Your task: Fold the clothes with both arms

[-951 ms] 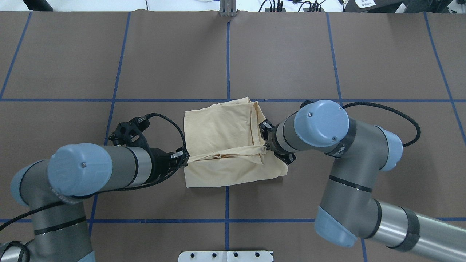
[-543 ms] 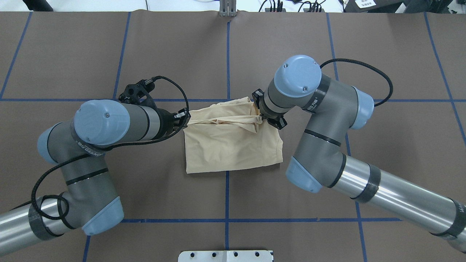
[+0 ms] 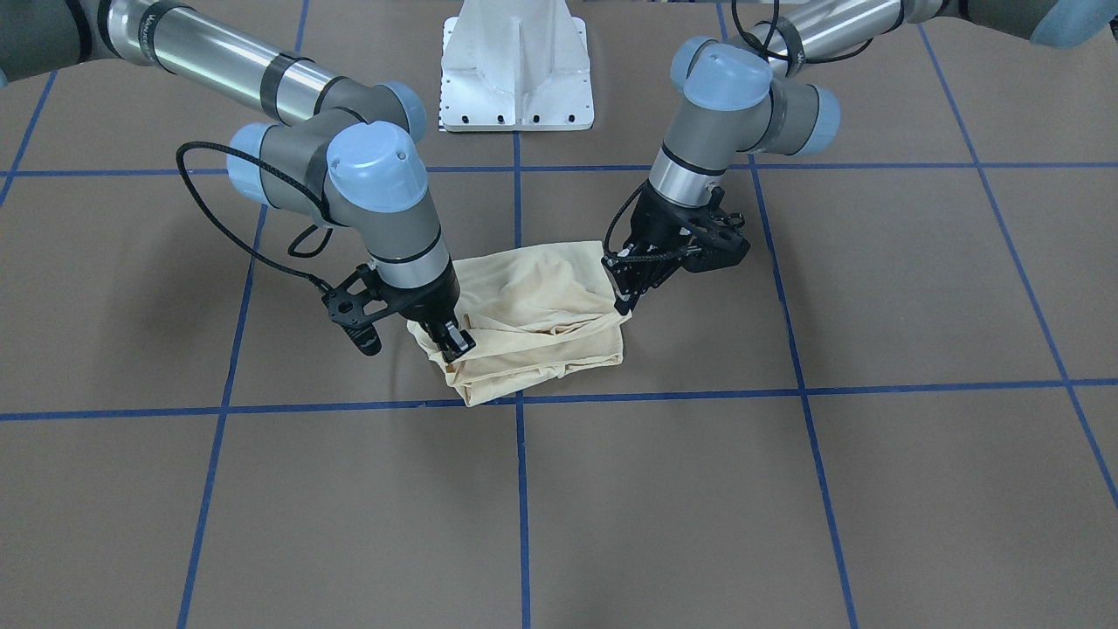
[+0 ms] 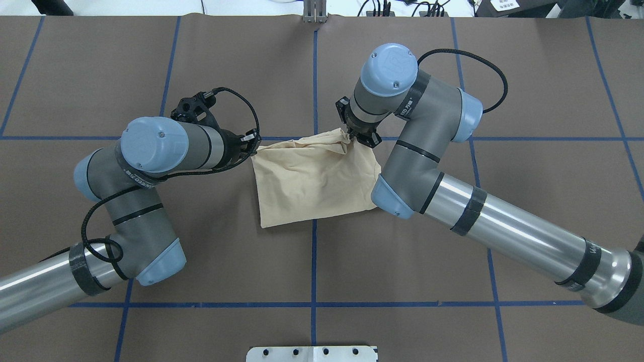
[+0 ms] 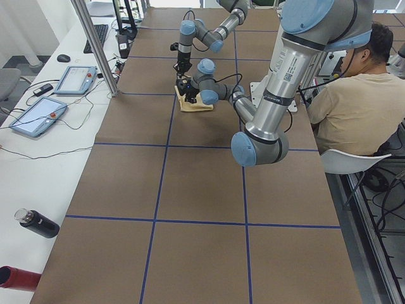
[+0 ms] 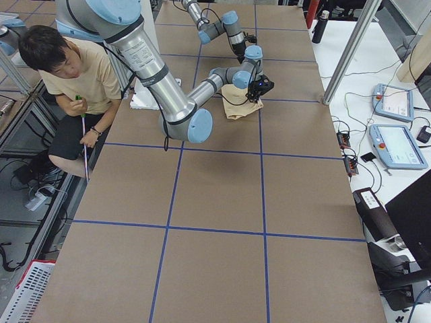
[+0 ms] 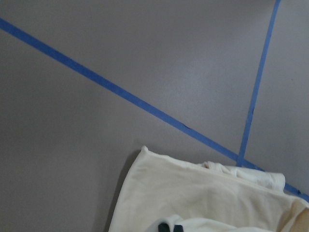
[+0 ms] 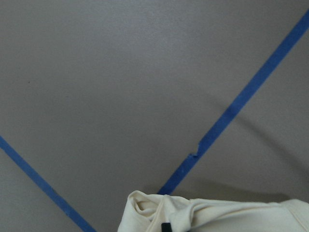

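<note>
**Item: folded shirt, held at two corners – mid-table**

Shirt [image 4: 314,181] – pale cream-yellow, folded to a rough rectangle. It lay near the middle of the table [image 4: 226,251], across the central lengthwise line of the blue tape lines [image 4: 314,75]. No print or label showed.

Edges: the far edge ran along a crosswise tape line, bunched and creased between the two grips. The near edge lay flat and free on the brown cover. In the overhead view the side edge nearest the right arm [image 4: 422,171] was partly hidden under that arm's elbow joint.

Left gripper [image 4: 253,146] – jaws closed on the far corner of the shirt on the robot's left, low to the surface.

Right gripper [image 4: 352,136] – jaws pinched shut on the opposite far corner, with cloth gathered into a knot at the tips.

Open room: bare brown cover lay all round the garment, wide beyond the far edge and to both sides. Between the near edge and the white pedestal [image 3: 515,70] the ground was flat.

Surroundings: a person [image 5: 354,101] was seated off the table's edge beside the robot base, well apart from the shirt.
</note>
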Tool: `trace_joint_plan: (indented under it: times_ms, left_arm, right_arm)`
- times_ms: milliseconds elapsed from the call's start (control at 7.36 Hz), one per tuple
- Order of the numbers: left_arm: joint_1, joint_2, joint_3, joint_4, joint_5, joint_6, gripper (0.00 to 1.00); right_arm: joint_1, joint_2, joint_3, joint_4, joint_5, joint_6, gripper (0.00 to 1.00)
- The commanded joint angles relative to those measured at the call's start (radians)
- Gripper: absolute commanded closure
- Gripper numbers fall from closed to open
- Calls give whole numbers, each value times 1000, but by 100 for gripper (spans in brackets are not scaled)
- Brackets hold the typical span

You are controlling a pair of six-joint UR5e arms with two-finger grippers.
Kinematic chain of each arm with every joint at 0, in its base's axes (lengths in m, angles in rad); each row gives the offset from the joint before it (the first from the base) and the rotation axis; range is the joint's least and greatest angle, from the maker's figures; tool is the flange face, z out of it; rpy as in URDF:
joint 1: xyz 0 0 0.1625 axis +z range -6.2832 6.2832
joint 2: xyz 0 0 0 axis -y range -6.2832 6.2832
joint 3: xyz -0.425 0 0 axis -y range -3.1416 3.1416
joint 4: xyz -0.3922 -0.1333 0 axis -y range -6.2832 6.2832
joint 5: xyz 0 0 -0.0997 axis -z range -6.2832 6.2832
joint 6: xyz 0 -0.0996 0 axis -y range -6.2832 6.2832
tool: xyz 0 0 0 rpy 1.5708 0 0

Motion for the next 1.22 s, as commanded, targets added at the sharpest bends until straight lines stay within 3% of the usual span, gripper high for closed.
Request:
trace_joint_plan:
  times_ms: [0, 136, 408, 543, 679, 1087]
  left_arm:
    - [-55, -54, 136, -67, -1, 81, 50]
    - [-83, -58, 159, -92, -1, 115, 38]
    - [-106, -59, 158, -100, -13, 146, 38]
    - [-135, -56, 152, -101, -71, 209, 38]
    - [-166, -46, 143, -100, -141, 303, 38]
    - [-324, 149, 2, -87, -338, 748, 38]
  right_arm:
    - [21, 73, -203, 115, -7, -126, 1]
    - [70, 135, -279, 129, 4, -193, 0]
    - [171, 123, -282, 126, 101, -326, 0]
    - [207, 94, -279, 126, 140, -371, 0]
    - [239, 54, -251, 123, 181, -425, 0]
    - [394, -247, -27, 116, 279, -827, 0]
